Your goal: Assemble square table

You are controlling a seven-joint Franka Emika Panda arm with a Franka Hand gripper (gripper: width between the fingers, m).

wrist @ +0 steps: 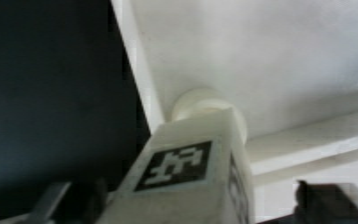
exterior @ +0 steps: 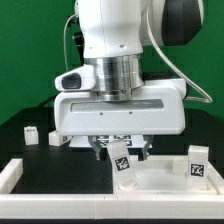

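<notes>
At eight o'clock in the exterior view we see the white rail frame (exterior: 12, 176) edging the black table surface (exterior: 30, 152). At nine o'clock, well apart from the arm, a short white leg (exterior: 32, 132) stands on the black surface with a tag facing us.

At the centre the Panda arm (exterior: 118, 50) hangs straight down. Its gripper (exterior: 120, 152) sits just below the middle of the picture, straddling a second leg (exterior: 122, 163). This tagged leg (wrist: 185, 165) leans slightly, with its upper end toward eleven o'clock. In the wrist view the two dark fingers (wrist: 55, 200) stand on either side of it with a gap showing at each flank. So we read the claw as released and spread around the leg, not clamped on it.

At five o'clock from the gripper lies the square slab (exterior: 162, 183), flat and white. In the wrist view the leg's rounded far end seems to meet the slab (wrist: 274, 50) at its edge. We cannot tell whether it is seated there.

At four o'clock in the exterior view, a third leg (exterior: 197, 164) stands near the slab's far side, tag toward us.
</notes>
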